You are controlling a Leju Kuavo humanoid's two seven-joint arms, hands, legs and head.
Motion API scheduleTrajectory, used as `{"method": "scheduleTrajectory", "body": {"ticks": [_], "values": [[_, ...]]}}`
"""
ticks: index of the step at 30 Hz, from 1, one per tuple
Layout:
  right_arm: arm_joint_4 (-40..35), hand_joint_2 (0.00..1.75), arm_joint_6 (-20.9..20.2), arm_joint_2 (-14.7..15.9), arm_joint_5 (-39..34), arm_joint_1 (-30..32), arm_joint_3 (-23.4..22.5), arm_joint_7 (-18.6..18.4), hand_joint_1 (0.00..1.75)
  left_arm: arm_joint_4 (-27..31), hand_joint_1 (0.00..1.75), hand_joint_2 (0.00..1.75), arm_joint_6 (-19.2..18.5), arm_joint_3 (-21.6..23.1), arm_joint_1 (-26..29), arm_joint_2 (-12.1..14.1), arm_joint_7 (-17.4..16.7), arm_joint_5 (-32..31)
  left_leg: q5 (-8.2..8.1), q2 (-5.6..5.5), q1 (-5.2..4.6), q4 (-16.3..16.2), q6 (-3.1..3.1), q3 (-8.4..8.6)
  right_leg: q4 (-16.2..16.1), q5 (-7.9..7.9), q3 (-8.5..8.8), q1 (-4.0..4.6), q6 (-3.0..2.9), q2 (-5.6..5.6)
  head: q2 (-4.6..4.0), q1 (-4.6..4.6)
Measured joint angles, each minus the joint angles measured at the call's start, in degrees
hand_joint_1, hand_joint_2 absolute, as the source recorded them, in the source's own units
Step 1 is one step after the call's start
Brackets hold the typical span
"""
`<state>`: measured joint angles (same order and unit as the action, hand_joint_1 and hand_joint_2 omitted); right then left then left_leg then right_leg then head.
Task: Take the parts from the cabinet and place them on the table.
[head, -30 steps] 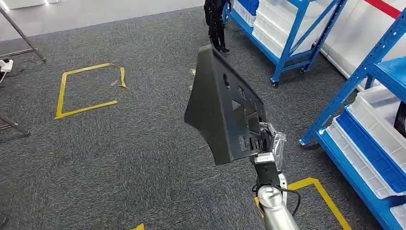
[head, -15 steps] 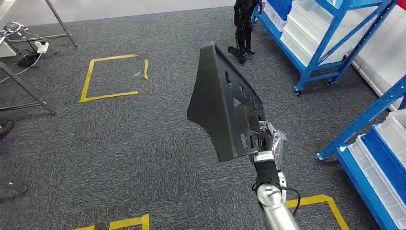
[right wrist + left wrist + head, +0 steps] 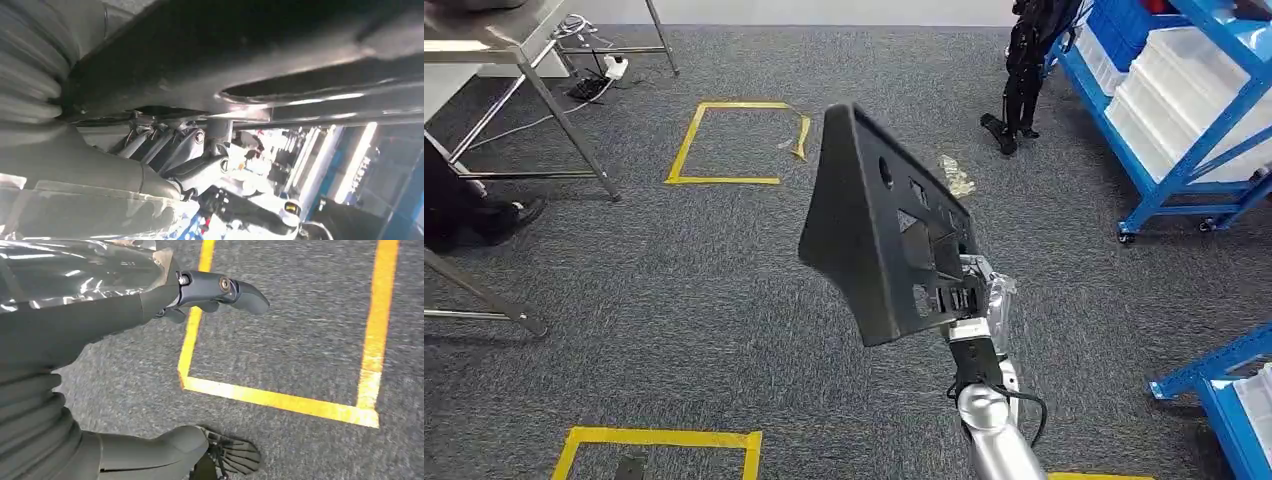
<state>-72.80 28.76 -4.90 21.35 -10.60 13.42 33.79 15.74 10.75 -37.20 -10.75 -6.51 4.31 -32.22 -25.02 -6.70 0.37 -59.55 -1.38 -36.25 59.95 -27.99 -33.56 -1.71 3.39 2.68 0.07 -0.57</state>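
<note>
Black moulded plastic makes up the part (image 3: 879, 225), a broad wedge-shaped panel with a round hole and several square cut-outs along one face. It stands upright and tilted in the air above the carpet, in the middle of the head view, touching nothing but the hand that carries it. The right hand (image 3: 969, 295) grips it at its lower corner, fingers closed on the ribbed edge where the cut-outs are; the silver right arm (image 3: 994, 420) rises to it from below. In the right wrist view the part's dark underside (image 3: 260, 45) runs close across the picture, with the hand's dark fingers (image 3: 200, 167) closed up against it.

The left hand (image 3: 150, 360) hangs over the floor, holding nothing, its thumb (image 3: 155, 450) and dark fingers (image 3: 220, 290) well apart.

Grey carpet (image 3: 674, 300) covers the floor under the part. A square of yellow tape (image 3: 734, 140) is marked on it beyond the part and to the left, and another taped outline (image 3: 659, 445) lies near the bottom edge; the left wrist view looks down on a yellow taped corner (image 3: 280, 400). At the upper left stands a metal-legged worktop (image 3: 484, 40), with cables and a power strip (image 3: 609, 68) on the floor behind it, and a dark shoe (image 3: 504, 215) beside its legs. At the right are blue shelving racks on wheels (image 3: 1184, 150) holding white and blue bins (image 3: 1164, 80), well apart from the part. A dark humanoid robot (image 3: 1019, 70) stands by the far rack.
</note>
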Motion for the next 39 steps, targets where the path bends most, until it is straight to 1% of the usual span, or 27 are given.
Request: {"method": "scheduleTrajectory", "body": {"ticks": [2, 3, 5, 6, 8, 9, 10, 12, 13, 14, 18, 19, 20, 21, 23, 24, 26, 27, 28, 29, 31, 33, 34, 35, 36, 38, 39], "values": [[0.3, 1.75, 0.1, 0.0, -0.1, -0.1, 0.0, 0.1, 1.75, 0.0, 0.0, 1.75, -0.2, 0.0, 0.2, 0.0, 0.0, 0.0, 0.48, -0.75, 0.29, 0.6, 0.79, -0.06, 0.0, 0.16, -0.02, 0.47, -0.88, -0.63, 0.0, -0.02], [0.3, 1.75, 0.2, -0.1, -0.2, -0.2, 0.1, 0.1, 1.75, 0.0, 0.0, 1.75, -0.2, 0.0, 0.2, 0.2, 0.0, 0.0, 0.44, -1.22, 0.36, 0.6, 0.97, -0.22, -0.2, 0.38, 0.05, -0.04, -1.35, -1.16, -0.02, 0.0], [0.3, 1.75, 0.6, -0.2, -0.5, -0.4, 0.3, 0.2, 1.75, 0.0, 0.0, 1.75, -0.2, 0.0, 0.2, 0.2, 0.0, 0.0, -1.93, 4.15, 0.1, -2.9, 1.27, -1.93, -0.4, 0.41, 0.24, -0.01, -2.57, -2.25, 0.0, 0.39], [0.4, 1.75, 0.7, -0.2, -0.7, -0.4, 0.4, 0.3, 1.75, 0.0, 0.0, 1.75, -0.2, 0.0, 0.0, 0.3, 0.0, 0.1, -4.2, 5.5, 0.19, -7.2, 1.42, -3.98, -0.4, 0.28, 0.26, 0.3, -2.8, -2.83, 0.0, 0.35], [0.7, 1.75, 0.9, -0.2, -1.0, -0.4, 0.5, 0.3, 1.75, -0.1, 0.0, 1.75, -0.2, 0.0, 0.1, 0.2, 0.1, 0.1, -7.52, 6.28, 0.25, -15.9, 1.54, -8.32, -0.3, 0.13, 0.22, 0.8, -3.04, -4.36, 0.0, 0.37], [0.9, 1.75, 0.9, -0.2, -1.0, -0.4, 0.5, 0.3, 1.75, -0.1, 0.0, 1.75, -0.2, 0.0, 0.2, 0.2, 0.1, 0.1, -7.45, 6.29, 0.25, -17.3, 1.5, -9.05, -0.3, 0.08, 0.22, 0.94, -3.1, -5.04, 0.0, 0.37], [1.0, 1.75, 0.9, -0.2, -1.0, -0.4, 0.6, 0.3, 1.75, -0.1, 0.0, 1.75, -0.2, 0.0, 0.3, 0.2, 0.1, 0.1, -6.22, 6.34, 0.24, -15.9, 1.33, -8.38, -0.3, 0.02, 0.26, 1.04, -3.16, -5.72, 0.0, 0.37], [1.1, 1.75, 0.9, -0.2, -1.1, -0.4, 0.9, 0.3, 1.75, -0.1, 0.0, 1.75, -0.2, 0.0, 0.3, 0.3, 0.1, 0.1, -1.93, 7.34, 0.03, -7.2, 0.63, -3.6, -0.3, -0.14, 0.51, 1.22, -3.29, -7.0, 0.0, 0.37], [1.1, 1.75, 1.0, -0.2, -1.1, -0.5, 0.9, 0.3, 1.75, -0.1, 0.0, 1.75, -0.2, 0.0, 0.2, 0.3, 0.1, 0.1, -0.2, 9.67, -0.36, -2.2, 0.02, -0.62, -0.3, -0.24, 0.7, 1.33, -3.38, -7.55, 0.0, 0.37], [1.1, 1.75, 1.0, -0.2, -1.1, -0.5, 0.9, 0.3, 1.75, 0.0, 0.0, 1.75, -0.2, 0.0, 0.0, 0.4, 0.2, 0.1, -1.24, 11.82, -1.15, -0.4, -0.05, 0.2, -0.3, -0.44, 0.74, 1.66, -3.07, -8.08, -0.02, 0.33], [1.2, 1.75, 1.0, -0.2, -1.3, -0.8, 1.2, 0.3, 1.75, 0.0, 0.0, 1.75, -0.2, 0.0, 0.2, 0.7, 0.2, 0.1, -0.68, 8.81, -1.65, 0.5, -1.13, 0.37, -0.7, -0.68, 1.26, 1.92, -2.13, -10.57, 0.0, 0.33], [1.2, 1.75, 1.0, -0.1, -1.3, -0.9, 1.3, 0.3, 1.75, -0.1, 0.0, 1.75, -0.2, 0.0, 0.3, 0.6, 0.1, 0.1, -0.05, 8.24, -0.72, 1.4, -1.44, 1.33, -0.2, -1.14, 0.88, 1.93, -1.78, -9.33, 0.0, 0.28], [1.3, 1.75, 1.1, -0.1, -1.3, -0.9, 1.3, 0.3, 1.75, 0.0, 0.0, 1.75, -0.2, 0.0, 0.2, 0.6, 0.2, 0.1, 0.18, 7.71, -0.71, 1.7, -1.81, 1.49, 1.5, -1.92, 0.32, 1.66, -1.76, -6.22, -0.02, 0.3], [1.3, 1.75, 1.1, 0.0, -1.4, -0.9, 1.3, 0.3, 1.75, 0.0, 0.0, 1.75, -0.2, 0.0, 0.0, 0.7, 0.2, 0.1, 0.27, 6.98, -0.6, 1.7, -1.95, 1.46, 5.5, -3.66, -1.59, 1.55, -2.0, -4.14, 0.0, 0.22], [1.6, 1.75, 1.1, 0.3, -1.5, -0.5, 1.4, 0.3, 1.75, -0.1, 0.0, 1.75, -0.4, 0.0, 0.1, 0.6, 0.1, 0.1, 0.25, 5.17, -0.49, 1.7, -1.97, 1.44, 14.5, -6.68, -6.19, 1.33, -2.04, -3.06, -0.02, 0.2], [1.7, 1.75, 1.1, 0.3, -1.5, -0.3, 1.4, 0.3, 1.75, -0.1, 0.0, 1.75, -0.5, 0.0, 0.2, 0.6, 0.0, 0.1, 0.25, 4.35, -0.44, 1.7, -1.97, 1.43, 16.6, -6.87, -7.47, 1.24, -1.67, -3.01, 0.0, 0.22], [1.7, 1.75, 1.1, 0.6, -1.6, -0.1, 1.4, 0.3, 1.75, -0.1, 0.0, 1.75, -0.5, 0.1, 0.5, 0.6, -0.1, 0.0, 0.22, 2.71, -0.19, 1.6, -1.84, 1.51, 12.8, -4.55, -6.23, 0.92, -0.51, -2.92, 0.0, 0.22], [1.7, 1.75, 1.1, 0.6, -1.6, -0.2, 1.4, 0.3, 1.75, -0.1, 0.0, 1.75, -0.5, 0.1, 0.6, 0.6, -0.2, 0.0, 0.14, 1.8, 0.02, 1.5, -1.62, 1.64, 7.4, -2.07, -3.8, 0.59, 0.34, -2.56, -0.02, 0.22], [1.7, 1.75, 1.1, 0.6, -1.6, -0.2, 1.4, 0.3, 1.75, -0.1, 0.0, 1.75, -0.5, 0.2, 0.6, 0.6, -0.4, 0.0, -0.01, 0.99, 0.22, 1.3, -1.21, 1.62, 1.9, 0.17, -1.24, 0.07, 1.16, -1.13, -0.02, 0.22], [1.8, 1.75, 1.1, 0.6, -1.6, -0.3, 1.4, 0.3, 1.75, -0.1, 0.0, 1.75, -0.5, 0.4, 0.5, 0.7, -0.4, 0.0, -0.23, 0.34, 0.03, 0.8, -0.63, 1.33, -0.3, 0.32, -0.3, -0.32, 1.24, 1.12, 0.0, 0.15], [1.9, 1.75, 1.1, 0.5, -1.6, -0.2, 1.5, 0.3, 1.75, -0.1, 0.0, 1.75, -0.5, 0.5, 0.6, 0.8, -0.5, 0.0, -0.12, -0.5, -0.03, 0.8, 0.0, 0.81, -0.5, 0.59, 0.03, 0.13, -0.37, -0.19, 0.0, 0.22], [1.9, 1.75, 1.1, 0.4, -1.6, -0.3, 1.5, 0.3, 1.75, -0.1, 0.0, 1.75, -0.5, 0.5, 1.0, 0.9, -0.5, 0.0, 0.14, -1.29, 0.2, 1.1, 0.54, 0.57, -0.5, 0.77, 0.0, 0.34, -1.2, -1.08, -0.02, 0.26], [1.8, 1.75, 1.1, 0.3, -1.6, -0.4, 1.6, 0.3, 1.75, -0.1, 0.0, 1.75, -0.5, 0.5, 1.1, 0.9, -0.5, 0.0, -0.2, -0.26, 0.39, 0.7, 0.68, 0.52, -0.8, 0.93, 0.14, -0.27, -1.77, -1.68, 0.0, 0.26], [1.8, 1.75, 1.1, 0.2, -1.6, -0.3, 1.6, 0.2, 1.75, -0.1, 0.0, 1.75, -0.5, 0.5, 1.0, 0.9, -0.5, 0.0, -1.3, 2.96, -0.04, -0.9, 0.88, -0.12, -0.8, 0.8, 0.28, -0.1, -2.1, -2.1, 0.0, 0.42], [1.7, 1.75, 1.1, 0.2, -1.4, -0.4, 1.6, 0.2, 1.75, -0.1, 0.0, 1.75, -0.5, 0.5, 0.8, 0.9, -0.5, 0.0, -3.22, 4.78, 0.03, -4.2, 1.1, -1.75, -0.8, 0.74, 0.33, 0.08, -2.88, -2.71, -0.02, 0.63], [1.7, 1.75, 1.1, 0.2, -1.4, -0.3, 1.6, 0.1, 1.75, -0.1, 0.0, 1.75, -0.5, 0.6, 0.8, 0.9, -0.5, 0.0, -7.35, 6.08, 0.21, -13.7, 1.34, -6.63, -0.8, 0.54, 0.32, 0.51, -3.16, -4.25, -0.02, 0.59], [1.7, 1.75, 1.1, 0.2, -1.4, -0.3, 1.6, 0.1, 1.75, -0.1, 0.0, 1.75, -0.5, 0.6, 0.9, 0.8, -0.5, 0.0, -7.94, 6.27, 0.25, -16.5, 1.4, -8.16, -0.8, 0.49, 0.31, 0.64, -3.24, -4.9, 0.0, 0.61]]}}
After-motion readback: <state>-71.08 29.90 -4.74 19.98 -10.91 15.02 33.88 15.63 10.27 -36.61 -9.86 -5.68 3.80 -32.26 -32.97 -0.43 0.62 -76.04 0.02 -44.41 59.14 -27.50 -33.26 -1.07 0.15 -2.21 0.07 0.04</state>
